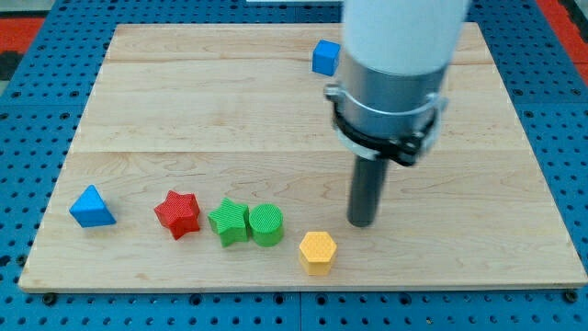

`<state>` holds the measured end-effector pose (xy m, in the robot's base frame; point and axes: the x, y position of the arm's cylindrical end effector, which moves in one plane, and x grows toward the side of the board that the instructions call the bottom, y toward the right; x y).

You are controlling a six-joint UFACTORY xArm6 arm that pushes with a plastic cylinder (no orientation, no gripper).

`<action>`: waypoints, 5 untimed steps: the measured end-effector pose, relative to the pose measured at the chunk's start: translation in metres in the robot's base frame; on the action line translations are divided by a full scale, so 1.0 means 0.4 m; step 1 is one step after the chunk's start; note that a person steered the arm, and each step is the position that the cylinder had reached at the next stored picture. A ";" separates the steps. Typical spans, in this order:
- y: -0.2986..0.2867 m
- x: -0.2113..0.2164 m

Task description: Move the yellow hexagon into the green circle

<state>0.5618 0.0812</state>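
No readable writing or brand seen anywhere. My tip (362,222) sat lower right of centre on pale wooden board (184,101), just up-right of yellow plastic hexagon block (318,251), small gap between. No gripper on rig, bare rod only. Yellow hexagon lay close to board's bottom edge, just right of green ridged cylinder (the circle) (266,224), not touching. Green star block (228,222) touched cylinder's left side. Red star block (178,213) and blue triangular block (92,208) further left. Blue cube (324,57) near top edge. Open board upper left.

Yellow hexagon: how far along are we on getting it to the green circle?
Nothing is done yet: the yellow hexagon sits apart from the green circle, lower and toward the view's right. In hand: my tip is just up-right of the hexagon, not clearly touching. Left: the whole push toward the view's left until they meet.
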 end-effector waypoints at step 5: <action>-0.335 -0.088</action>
